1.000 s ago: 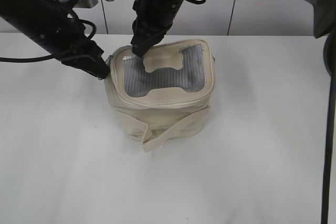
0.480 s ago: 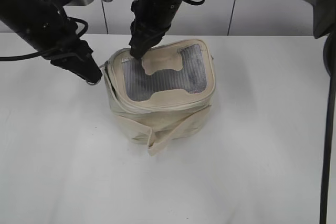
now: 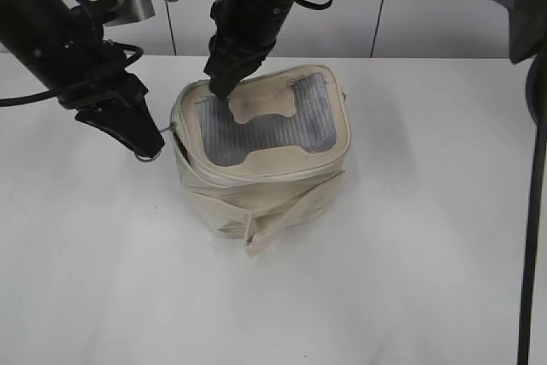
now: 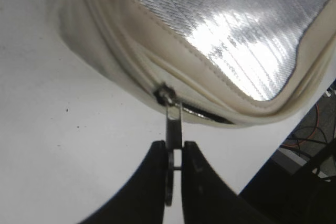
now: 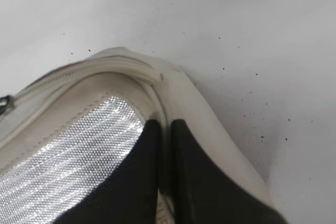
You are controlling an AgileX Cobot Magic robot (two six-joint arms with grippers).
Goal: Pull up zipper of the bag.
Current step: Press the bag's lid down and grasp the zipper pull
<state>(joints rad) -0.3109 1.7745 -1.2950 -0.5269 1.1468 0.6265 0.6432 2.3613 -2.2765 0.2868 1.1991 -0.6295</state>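
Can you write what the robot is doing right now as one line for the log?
left gripper: shut on zipper pull | right gripper: shut, pinching bag's top edge | zipper: partly open

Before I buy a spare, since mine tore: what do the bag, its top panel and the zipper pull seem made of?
The bag looks like matte cream woven cloth, canvas perhaps; it creases softly. Its top panel seems a silvery-grey mesh, with a fine glinting weave. The zipper pull, pinched in the left gripper, looks like bright metal, smooth and reflective.

Bright even light; mesh glares, wrist foregrounds blurred.
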